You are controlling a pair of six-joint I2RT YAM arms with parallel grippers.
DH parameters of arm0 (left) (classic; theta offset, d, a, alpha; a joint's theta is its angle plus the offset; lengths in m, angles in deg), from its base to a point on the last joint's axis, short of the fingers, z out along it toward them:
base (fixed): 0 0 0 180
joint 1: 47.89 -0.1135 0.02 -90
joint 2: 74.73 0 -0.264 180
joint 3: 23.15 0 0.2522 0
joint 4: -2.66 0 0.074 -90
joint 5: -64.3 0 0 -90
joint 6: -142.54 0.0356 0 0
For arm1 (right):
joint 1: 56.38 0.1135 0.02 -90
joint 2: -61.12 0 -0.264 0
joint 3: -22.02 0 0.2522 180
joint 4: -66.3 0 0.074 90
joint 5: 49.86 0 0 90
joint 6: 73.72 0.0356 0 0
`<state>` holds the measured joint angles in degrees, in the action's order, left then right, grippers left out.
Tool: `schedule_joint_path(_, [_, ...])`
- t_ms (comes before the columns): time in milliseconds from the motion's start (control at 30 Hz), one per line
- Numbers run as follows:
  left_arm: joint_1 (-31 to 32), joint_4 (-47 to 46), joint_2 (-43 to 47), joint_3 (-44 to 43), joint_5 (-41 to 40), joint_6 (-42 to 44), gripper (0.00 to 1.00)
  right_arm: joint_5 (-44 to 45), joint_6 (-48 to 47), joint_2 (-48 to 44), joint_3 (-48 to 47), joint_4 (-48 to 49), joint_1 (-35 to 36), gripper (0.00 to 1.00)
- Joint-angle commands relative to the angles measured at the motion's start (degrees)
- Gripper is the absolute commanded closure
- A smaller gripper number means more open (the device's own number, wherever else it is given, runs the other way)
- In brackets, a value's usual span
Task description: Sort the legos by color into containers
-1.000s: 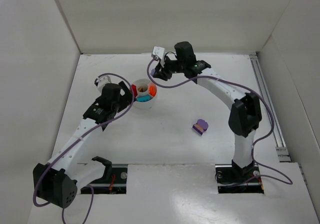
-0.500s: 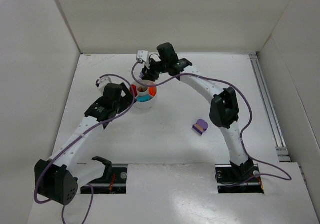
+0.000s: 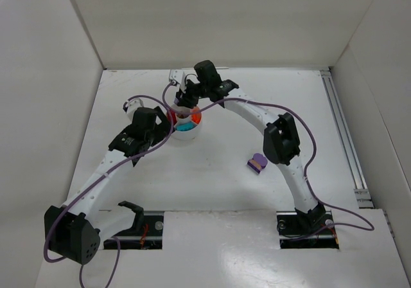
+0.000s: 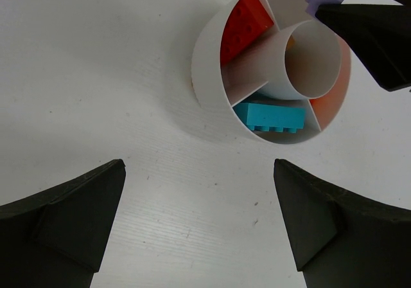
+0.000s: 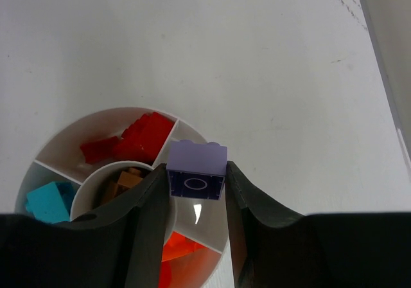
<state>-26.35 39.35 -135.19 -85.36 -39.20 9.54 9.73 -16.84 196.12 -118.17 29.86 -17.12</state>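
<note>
The round white dish (image 3: 190,132) stands mid-table, split into wedges around a centre cup. Red legos (image 4: 247,24), a teal one (image 4: 270,116) and orange ones (image 4: 331,105) each fill a wedge, and tan pieces (image 5: 125,182) lie in the cup. My right gripper (image 5: 195,175) is shut on a purple lego (image 5: 196,156), which hangs over a bare wedge (image 5: 199,220) at the dish's rim. My left gripper (image 4: 199,191) is open well above bare table just left of the dish, holding nothing. A purple-and-tan lego stack (image 3: 257,162) sits on the table to the right.
White walls enclose the table on the left, back and right. A metal rail (image 3: 343,134) runs along the right edge. Purple cables loop off both arms, the right one (image 3: 257,105) trailing over the dish and along the arm.
The right arm has swung left, carrying the purple lego from behind and right of the dish to above it. The left arm has hardly moved.
</note>
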Motion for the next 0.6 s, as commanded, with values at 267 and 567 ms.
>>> schedule_joint_path(267, [0.2,-1.2,1.8,-0.3,0.5,1.1,0.0,-0.3,1.7,1.1,-3.1,3.6,-0.1,0.45])
schedule_joint_path(567, [0.2,-1.2,2.4,-0.3,1.0,1.6,0.0,-0.3,1.7,-3.6,-1.5,3.6,-0.1,0.37])
